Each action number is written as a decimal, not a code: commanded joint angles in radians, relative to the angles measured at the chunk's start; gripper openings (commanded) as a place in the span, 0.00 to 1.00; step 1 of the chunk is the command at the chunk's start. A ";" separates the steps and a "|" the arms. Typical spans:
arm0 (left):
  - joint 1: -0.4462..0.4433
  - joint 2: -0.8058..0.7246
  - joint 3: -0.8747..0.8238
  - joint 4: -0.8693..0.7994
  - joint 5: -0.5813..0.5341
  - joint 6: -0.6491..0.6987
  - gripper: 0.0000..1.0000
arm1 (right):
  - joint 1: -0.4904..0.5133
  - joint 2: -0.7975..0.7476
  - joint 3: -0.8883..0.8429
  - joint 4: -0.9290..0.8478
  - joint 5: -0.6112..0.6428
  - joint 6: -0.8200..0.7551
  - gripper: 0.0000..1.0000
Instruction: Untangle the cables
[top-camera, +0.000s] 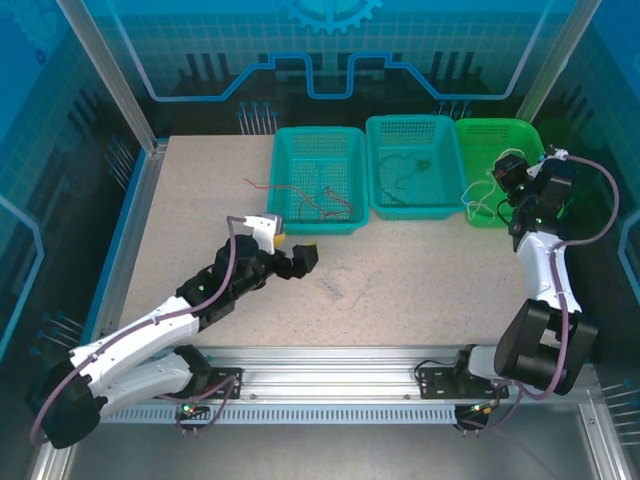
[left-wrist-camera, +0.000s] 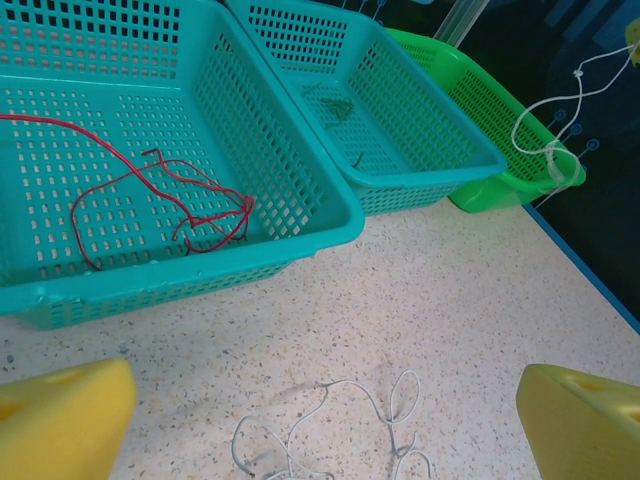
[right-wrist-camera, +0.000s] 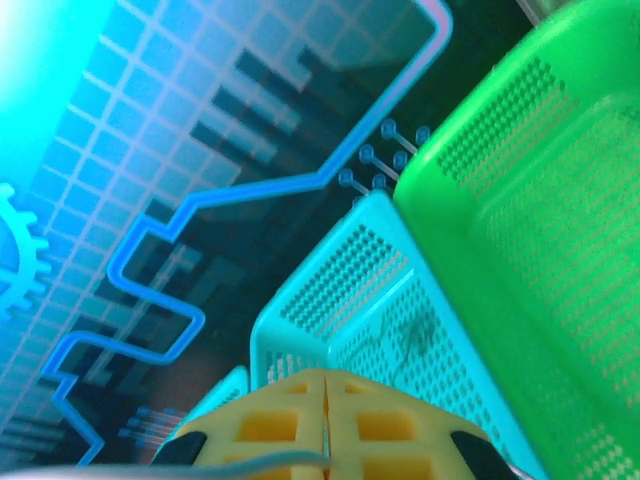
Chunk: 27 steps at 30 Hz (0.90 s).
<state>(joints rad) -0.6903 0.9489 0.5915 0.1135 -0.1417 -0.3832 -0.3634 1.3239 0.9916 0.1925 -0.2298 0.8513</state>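
Your left gripper (top-camera: 303, 258) has its fingers wide apart, high over the loose white wire (left-wrist-camera: 340, 425) on the table (top-camera: 200, 220). That wire is hair-thin, light and floppy, so it can slip away. Pinch it near one end, not on a loop. It lies curled, mostly side to side. Your right gripper (right-wrist-camera: 328, 420) is pressed together and seems to pinch the hanging white wire (left-wrist-camera: 545, 135) over the green basket (left-wrist-camera: 480, 100). The red wire (left-wrist-camera: 170, 205) sits in the left basket (left-wrist-camera: 150, 285), and the dark wire (top-camera: 405, 180) in the middle basket (top-camera: 415, 122).
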 joint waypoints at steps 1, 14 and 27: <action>0.002 -0.030 -0.038 -0.030 -0.017 -0.040 0.99 | 0.038 -0.009 -0.004 0.211 0.171 -0.148 0.00; 0.003 -0.038 -0.072 0.014 0.010 -0.070 0.99 | 0.053 0.012 -0.031 0.323 0.218 -0.581 0.02; 0.000 -0.050 -0.082 0.015 0.030 -0.057 0.99 | -0.048 0.133 -0.056 0.398 0.121 -0.469 0.01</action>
<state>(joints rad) -0.6903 0.9192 0.5186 0.1116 -0.1337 -0.4458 -0.3580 1.3846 0.8585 0.5491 -0.0731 0.3164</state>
